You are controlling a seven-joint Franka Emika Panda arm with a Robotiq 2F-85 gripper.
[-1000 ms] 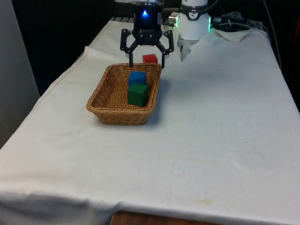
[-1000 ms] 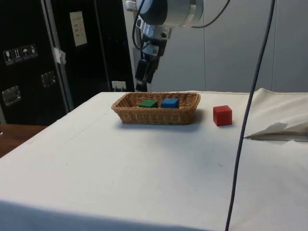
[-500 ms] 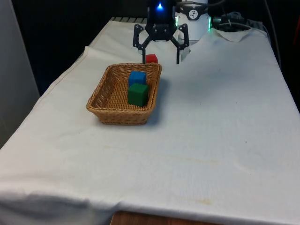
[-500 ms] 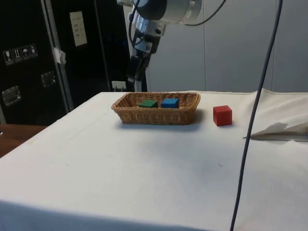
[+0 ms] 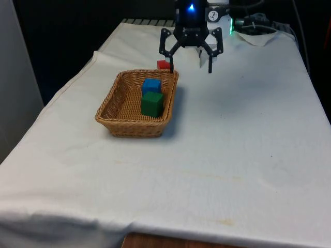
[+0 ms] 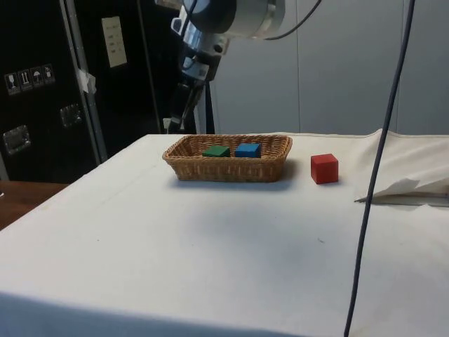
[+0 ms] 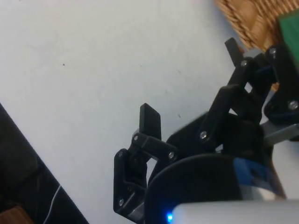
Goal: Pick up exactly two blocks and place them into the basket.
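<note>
While the wicker basket (image 5: 135, 106) on the white table (image 5: 243, 134) already holds a blue block (image 5: 151, 86) and a green block (image 5: 152, 104), the gripper (image 5: 190, 63), fingers spread and empty, hangs high by its near right corner. A red block (image 5: 163, 64) sits beyond the basket's far end. Since a second ago the gripper has drifted right and slightly up, away from the basket.

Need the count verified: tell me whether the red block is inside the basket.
No: in the side view the red block sits on the white cloth outside the wicker basket, which holds the green and blue blocks.
</note>
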